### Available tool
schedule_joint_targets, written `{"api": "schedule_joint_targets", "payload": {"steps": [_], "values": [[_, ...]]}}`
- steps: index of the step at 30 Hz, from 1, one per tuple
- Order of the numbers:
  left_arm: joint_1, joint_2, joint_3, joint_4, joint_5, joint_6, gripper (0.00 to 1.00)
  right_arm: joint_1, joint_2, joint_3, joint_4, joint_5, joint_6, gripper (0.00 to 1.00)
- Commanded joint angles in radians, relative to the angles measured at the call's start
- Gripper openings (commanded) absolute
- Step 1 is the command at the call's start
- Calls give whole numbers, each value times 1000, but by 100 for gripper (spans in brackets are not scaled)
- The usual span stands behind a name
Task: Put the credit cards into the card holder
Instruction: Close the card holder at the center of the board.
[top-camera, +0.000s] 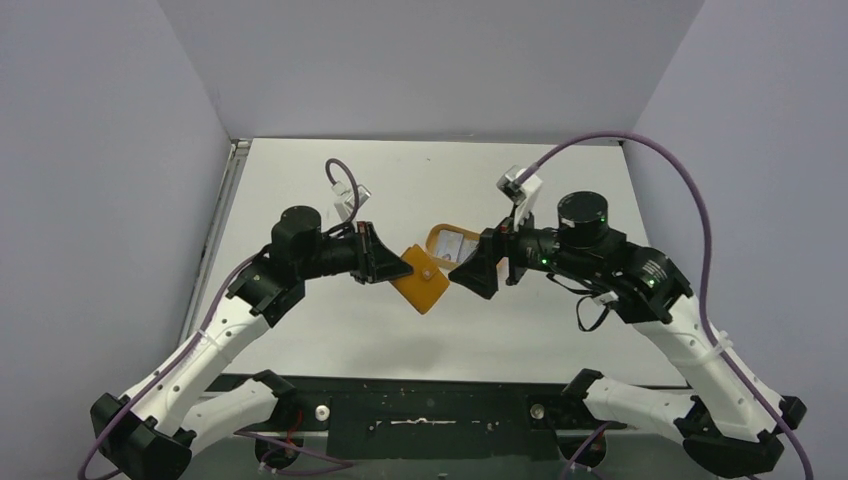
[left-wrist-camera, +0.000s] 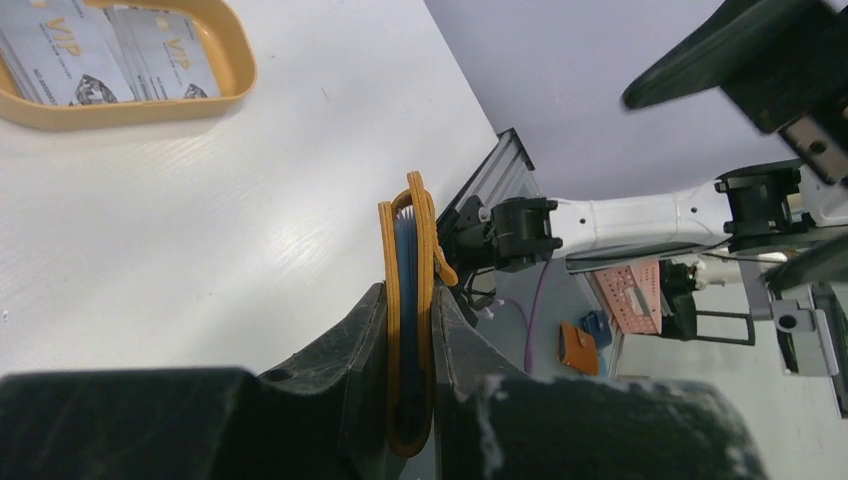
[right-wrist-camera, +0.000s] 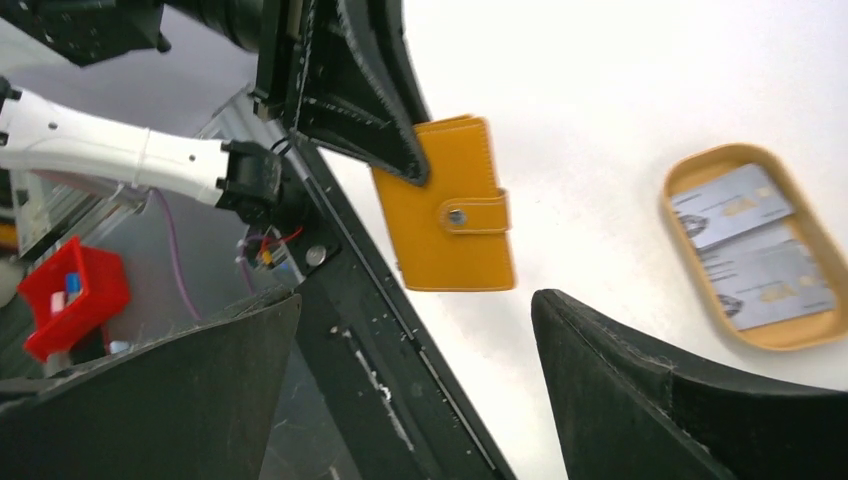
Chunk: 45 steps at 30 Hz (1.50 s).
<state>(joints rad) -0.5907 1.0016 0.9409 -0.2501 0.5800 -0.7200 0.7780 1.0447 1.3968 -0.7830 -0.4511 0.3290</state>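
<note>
The card holder (top-camera: 420, 280), a tan-orange wallet with its tab snapped closed, hangs above the table between the two arms. My left gripper (top-camera: 395, 268) is shut on one edge of it. In the left wrist view the holder (left-wrist-camera: 387, 250) stands edge-on between the jaws of the left gripper (left-wrist-camera: 408, 300), with a blue layer showing between its covers. My right gripper (top-camera: 470, 275) is open just right of the holder (right-wrist-camera: 450, 215), and nothing sits inside the right gripper (right-wrist-camera: 415, 300). Silvery credit cards (right-wrist-camera: 750, 240) (left-wrist-camera: 110, 50) lie in the oval tray.
The orange oval tray (top-camera: 435, 235) (right-wrist-camera: 680, 175) (left-wrist-camera: 235, 80) lies on the white table just behind the grippers. The black base rail (top-camera: 430, 410) runs along the near edge. Off the table are a red bin (right-wrist-camera: 75, 295) and another small orange wallet (left-wrist-camera: 580, 348).
</note>
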Motion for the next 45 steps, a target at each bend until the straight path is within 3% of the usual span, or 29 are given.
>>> {"api": "schedule_joint_targets", "payload": {"steps": [1, 5, 13, 18, 25, 30, 37, 38, 39, 41, 45], "values": [[9, -80, -43, 126, 83, 46, 0, -69, -75, -41, 31, 52, -42, 90], [11, -152, -94, 210, 161, 56, 0, -141, -104, -152, 155, -71, 24, 89], [11, -246, -141, 453, 254, -7, 0, -143, -104, -353, 575, -382, 292, 84], [11, -246, -129, 533, 270, -41, 0, -125, -76, -363, 558, -408, 300, 80], [11, -225, -121, 582, 273, -70, 0, -105, -94, -441, 773, -477, 434, 76], [10, -220, -112, 597, 273, -84, 0, -75, -81, -430, 731, -471, 397, 59], [9, -202, -110, 605, 258, -102, 0, 26, -50, -413, 707, -376, 361, 11], [9, -201, -112, 605, 253, -108, 7, 34, -51, -415, 706, -355, 354, 5], [10, -199, -117, 605, 243, -115, 21, 38, -57, -415, 700, -330, 346, 0], [11, -201, -131, 604, 216, -130, 49, 38, -79, -415, 681, -266, 322, 0], [11, -246, -198, 586, 103, -155, 89, 38, -144, -408, 613, -65, 267, 0]]}}
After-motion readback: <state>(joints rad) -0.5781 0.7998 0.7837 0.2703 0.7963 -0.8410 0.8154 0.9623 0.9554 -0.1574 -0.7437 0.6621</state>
